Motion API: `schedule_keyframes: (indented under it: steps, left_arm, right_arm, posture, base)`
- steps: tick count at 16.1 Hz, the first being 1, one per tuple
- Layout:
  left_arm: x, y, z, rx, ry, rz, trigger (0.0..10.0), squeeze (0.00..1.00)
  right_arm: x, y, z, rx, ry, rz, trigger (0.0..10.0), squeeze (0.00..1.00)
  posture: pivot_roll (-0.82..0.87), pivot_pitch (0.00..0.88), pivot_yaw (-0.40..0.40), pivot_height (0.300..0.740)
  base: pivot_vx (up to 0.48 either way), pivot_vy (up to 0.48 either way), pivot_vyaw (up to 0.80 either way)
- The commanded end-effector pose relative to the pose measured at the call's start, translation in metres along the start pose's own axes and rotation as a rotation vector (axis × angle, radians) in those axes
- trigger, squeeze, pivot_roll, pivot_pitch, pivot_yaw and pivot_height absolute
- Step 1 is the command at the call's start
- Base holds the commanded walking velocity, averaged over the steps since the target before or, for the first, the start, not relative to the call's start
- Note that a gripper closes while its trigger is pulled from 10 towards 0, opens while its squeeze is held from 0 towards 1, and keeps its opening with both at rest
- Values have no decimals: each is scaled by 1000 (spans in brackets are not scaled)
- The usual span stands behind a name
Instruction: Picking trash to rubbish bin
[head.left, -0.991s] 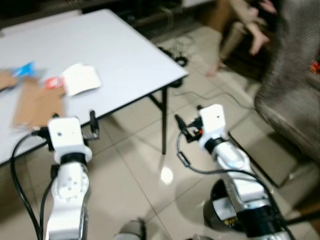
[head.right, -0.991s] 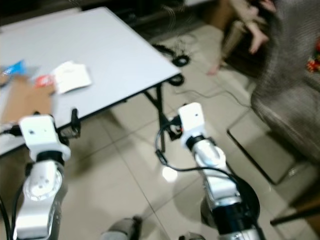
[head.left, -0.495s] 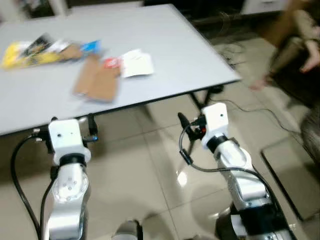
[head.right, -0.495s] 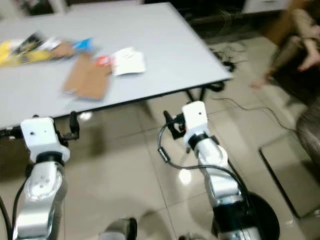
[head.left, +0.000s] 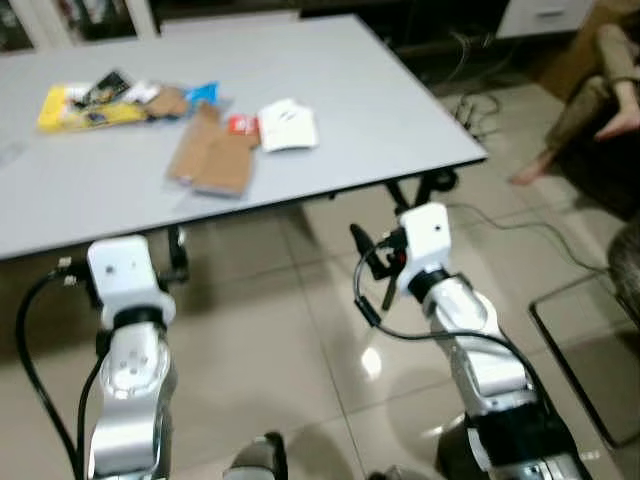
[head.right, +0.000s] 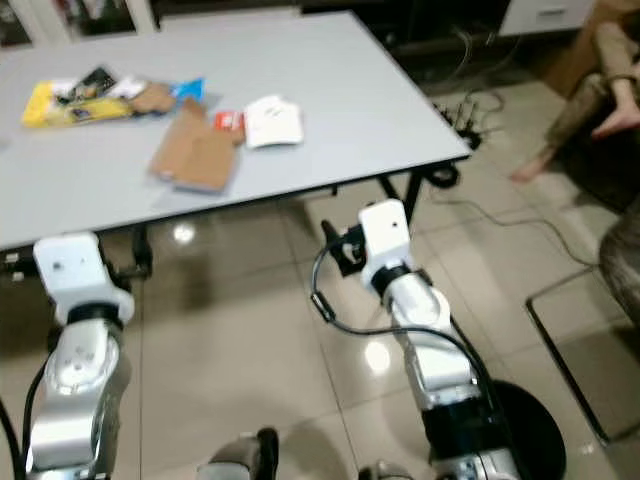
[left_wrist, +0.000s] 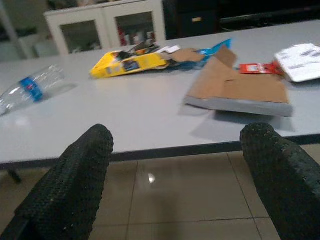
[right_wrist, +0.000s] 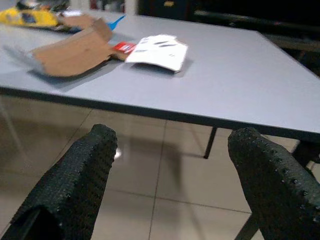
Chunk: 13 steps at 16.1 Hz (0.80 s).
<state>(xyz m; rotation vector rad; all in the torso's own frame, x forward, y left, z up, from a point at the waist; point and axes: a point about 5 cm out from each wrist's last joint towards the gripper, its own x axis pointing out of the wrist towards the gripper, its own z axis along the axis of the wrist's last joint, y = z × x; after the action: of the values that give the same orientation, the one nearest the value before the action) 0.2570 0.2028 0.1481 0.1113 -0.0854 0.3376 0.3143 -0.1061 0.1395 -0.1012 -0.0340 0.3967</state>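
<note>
**Inspector:** Start with containers and their contents.

**Assistant:** The containers I can make out are a black bin on the floor by the right arm and a clear plastic bottle (left_wrist: 31, 88) lying on its side on the grey worktop (head.left: 400, 110), seen from the left wrist. It has a blue label; whether anything is inside, I cannot tell.

**Inspector:** And the trash itself?

**Assistant:** All of it lies on the worktop. A yellow wrapper (head.left: 85, 103) sits toward the far left, with a blue scrap (head.left: 203, 93) and small brown bits just beside it. A flattened piece of cardboard (head.left: 213, 160) lies nearer the front edge. A red packet (head.left: 241, 124) touches the cardboard's far corner, and a white paper (head.left: 288, 124) lies just to its right.

**Inspector:** State of the pincers.

**Assistant:** The left pincer (left_wrist: 180, 170) is spread wide, nothing between its fingers, held low before the worktop's front edge and facing the cardboard. The right pincer (right_wrist: 175, 180) is likewise spread and empty, short of the edge, with the white paper and cardboard beyond it. From the head views both arms are raised over the tiled floor (head.left: 290, 330), short of the worktop.

**Inspector:** Differences between views?

**Assistant:** The left wrist view adds the bottle and a clearer view of the glass-fronted cabinet (left_wrist: 107, 27) behind the worktop. The head views add a person's legs (head.left: 600, 95) at the far right and cables (head.left: 470, 100) on the floor past the worktop's corner.
</note>
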Motion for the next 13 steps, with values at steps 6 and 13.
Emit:
schedule_keyframes:
  steps: [6,13]
  left_arm:
    - [-3,10,-17,-78,91,38,10000,0]
    - [3,9,-14,-165,93,-14,10000,0]
  right_arm:
    - [1,1,2,5,-6,14,10000,0]
    - [3,-4,9,-9,-33,11,10000,0]
  posture:
    - [-40,139,-9,740]
    - [-46,146,-12,740]
  base:
    - [0,0,533]
    - [0,0,0]
